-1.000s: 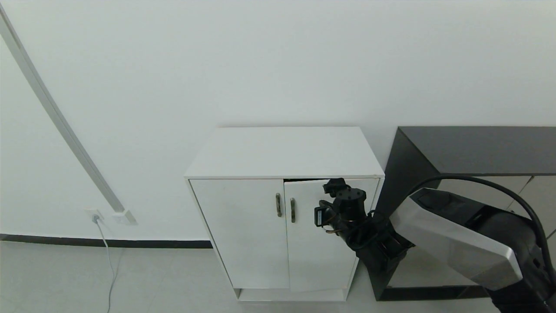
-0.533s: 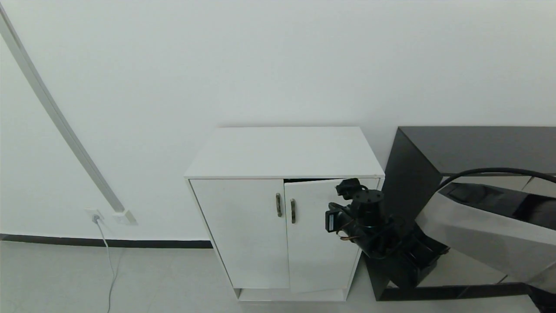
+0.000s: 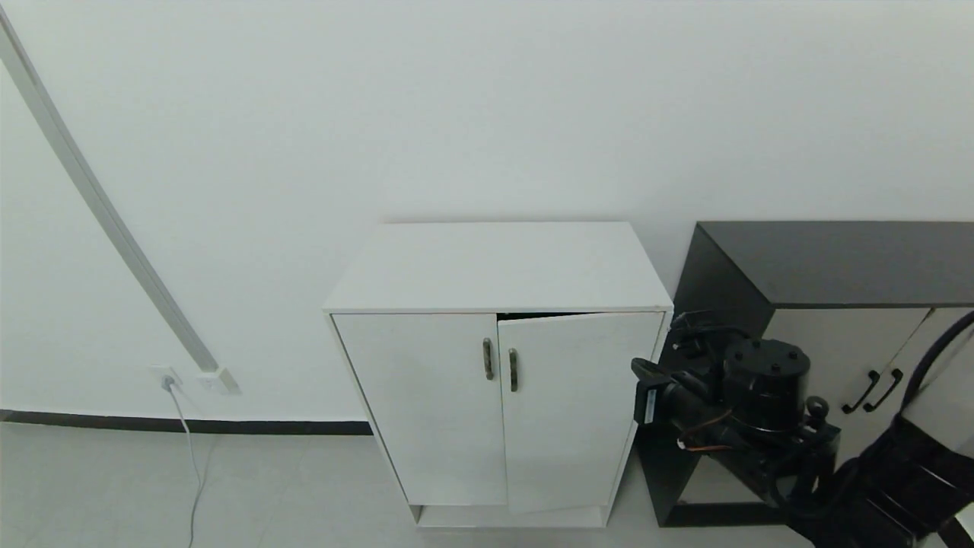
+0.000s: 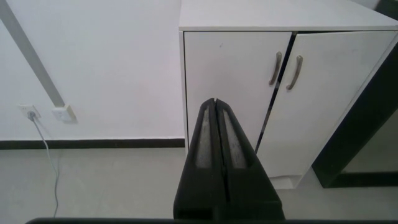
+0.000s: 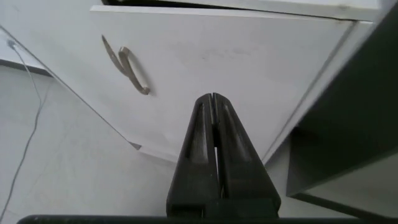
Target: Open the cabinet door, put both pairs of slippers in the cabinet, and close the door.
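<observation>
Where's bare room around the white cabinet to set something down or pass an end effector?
Free: the cabinet top, bare all over; the floor left of it, up to the wall socket. Tight: the gap between the right door, slightly ajar, and the black cabinet, with the right end effector beside it.

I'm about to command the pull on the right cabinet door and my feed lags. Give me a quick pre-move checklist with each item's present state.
1. Right door unlatched: ok, it is ajar, with a dark gap along its top edge.
2. Left door closed: ok, it looks flush.
3. Right tool open for a grasp: not ok, the jaws are shut and empty.
4. Right tool at the handle: not ok, it sits off toward the door's hinge side, apart from the handle.
5. Left tool clear of the doors: ok, it is shut, empty and well back.
6. Swing room: cannot tell, since the black cabinet stands close beside the hinge side.
</observation>
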Robot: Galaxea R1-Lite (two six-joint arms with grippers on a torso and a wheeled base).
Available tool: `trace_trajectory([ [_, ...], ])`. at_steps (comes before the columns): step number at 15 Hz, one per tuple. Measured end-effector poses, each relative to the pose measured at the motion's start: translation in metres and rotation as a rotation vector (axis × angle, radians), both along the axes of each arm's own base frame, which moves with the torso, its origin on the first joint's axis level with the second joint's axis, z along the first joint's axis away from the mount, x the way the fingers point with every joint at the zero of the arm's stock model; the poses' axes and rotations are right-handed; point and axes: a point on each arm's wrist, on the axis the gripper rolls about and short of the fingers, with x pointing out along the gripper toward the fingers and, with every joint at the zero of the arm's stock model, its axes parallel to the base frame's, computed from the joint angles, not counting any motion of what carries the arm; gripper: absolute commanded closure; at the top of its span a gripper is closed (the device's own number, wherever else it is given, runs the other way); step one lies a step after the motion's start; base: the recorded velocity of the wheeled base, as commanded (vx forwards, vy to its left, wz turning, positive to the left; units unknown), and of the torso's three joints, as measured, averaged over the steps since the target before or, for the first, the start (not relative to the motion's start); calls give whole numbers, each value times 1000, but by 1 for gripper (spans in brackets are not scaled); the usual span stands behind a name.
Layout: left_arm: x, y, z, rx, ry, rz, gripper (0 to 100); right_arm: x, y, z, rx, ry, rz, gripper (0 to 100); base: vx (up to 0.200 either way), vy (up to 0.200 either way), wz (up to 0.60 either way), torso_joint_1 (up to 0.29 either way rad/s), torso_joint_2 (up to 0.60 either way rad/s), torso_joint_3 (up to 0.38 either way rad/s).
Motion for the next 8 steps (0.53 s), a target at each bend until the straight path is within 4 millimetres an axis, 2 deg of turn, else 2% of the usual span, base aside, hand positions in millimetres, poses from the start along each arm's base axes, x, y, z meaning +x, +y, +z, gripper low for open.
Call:
trace_trajectory([
  [3, 0, 0, 0, 0, 0, 0, 100, -6, 10, 0, 11, -4, 38, 100, 0, 0, 0, 0, 0, 0],
  [8, 0, 0, 0, -1, 0, 0, 100, 39, 60, -16, 22, -18, 95, 100, 0, 0, 0, 0, 0, 0],
])
